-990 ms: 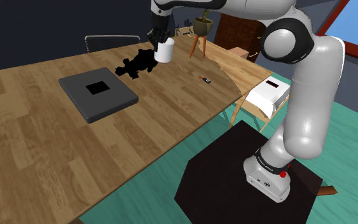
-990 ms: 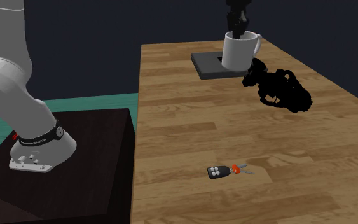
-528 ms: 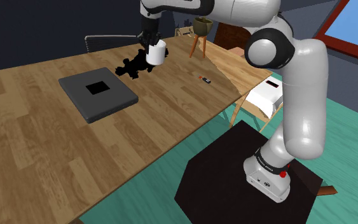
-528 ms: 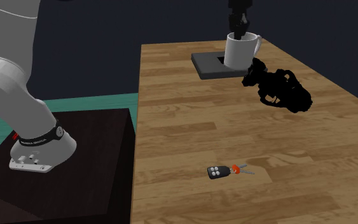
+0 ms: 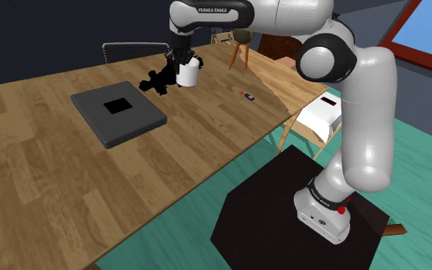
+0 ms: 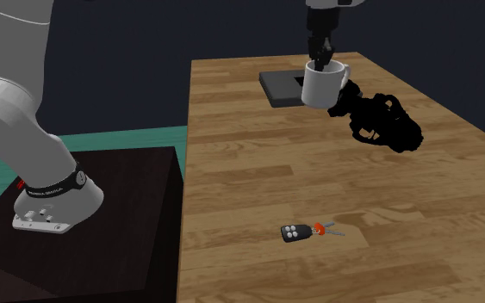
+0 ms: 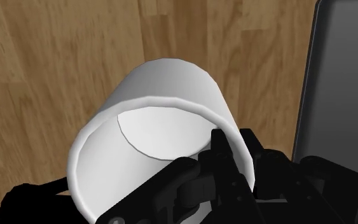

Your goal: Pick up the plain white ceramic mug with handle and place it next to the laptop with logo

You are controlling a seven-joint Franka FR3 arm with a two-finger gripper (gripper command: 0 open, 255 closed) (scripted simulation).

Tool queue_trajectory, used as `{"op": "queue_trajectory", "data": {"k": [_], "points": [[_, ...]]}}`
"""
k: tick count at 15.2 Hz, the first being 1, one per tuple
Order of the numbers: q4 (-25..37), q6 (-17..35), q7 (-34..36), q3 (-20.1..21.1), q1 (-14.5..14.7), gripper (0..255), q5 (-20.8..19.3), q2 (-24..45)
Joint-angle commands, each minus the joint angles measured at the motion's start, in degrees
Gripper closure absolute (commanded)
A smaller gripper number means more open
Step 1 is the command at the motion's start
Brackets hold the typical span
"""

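One white mug, clenched at its rim by the black gripper, one finger inside the wall and one outside. Hung upright under the arm over the far part of the wooden table; could not tell whether its base touched the wood. Turned its handle toward the second exterior view's right. Gave the wrist view a look into its open mouth, with wood grain beneath and a dark slab edge beside it.

Stood just beside a tangled black heap, lying in the shoulder view between mug and laptop. Found the laptop shut flat, dark grey with a black square on its lid, well apart from the mug. In the second exterior view, overlapped the laptop's near edge.

Noted a small key fob on bare wood, well apart toward the stand. Beyond the table: a chair, a potted plant on a wooden stool, and a white box near the table's corner.
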State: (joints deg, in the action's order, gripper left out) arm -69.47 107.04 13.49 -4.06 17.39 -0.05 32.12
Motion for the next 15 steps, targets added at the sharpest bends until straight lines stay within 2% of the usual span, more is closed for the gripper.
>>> {"op": "queue_trajectory", "data": {"k": [1,15], "points": [[-2.0,1.7,0.1,0.0,0.1,255,0.0,-0.3],[-10.0,11.5,0.3,0.1,0.2,255,0.0,1.5]]}}
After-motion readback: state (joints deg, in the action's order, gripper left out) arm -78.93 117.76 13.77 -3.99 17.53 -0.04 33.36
